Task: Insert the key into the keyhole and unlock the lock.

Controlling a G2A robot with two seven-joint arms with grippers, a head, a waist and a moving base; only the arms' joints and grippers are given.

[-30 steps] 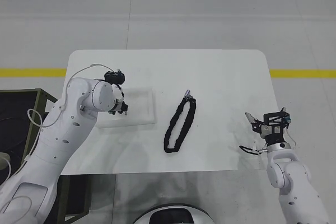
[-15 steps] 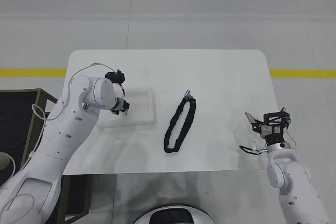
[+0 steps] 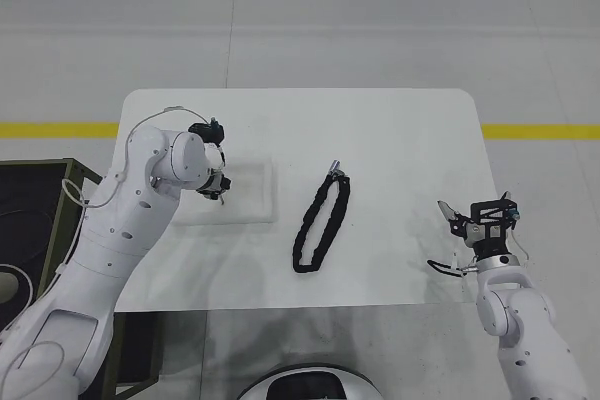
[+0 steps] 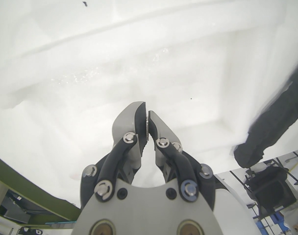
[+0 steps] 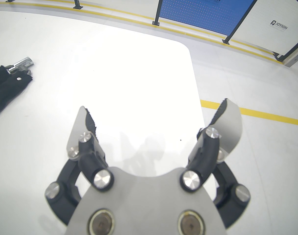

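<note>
The key [image 4: 147, 126] is showing as a thin metal sliver, pinched between the pads of the left pincer [image 4: 146, 110], which is hovering over a shallow white tray [image 3: 258, 205] on the left part of the worktop [image 3: 400, 120]. The lock [image 3: 320, 225], a chain in a black sleeve, is lying in a long loop mid-worktop, near the tray, with its metal cylinder end [image 3: 334, 167] pointing toward the far edge. The right pincer [image 5: 155, 106] is standing wide open by the worktop's right edge, well apart from the lock.
</note>
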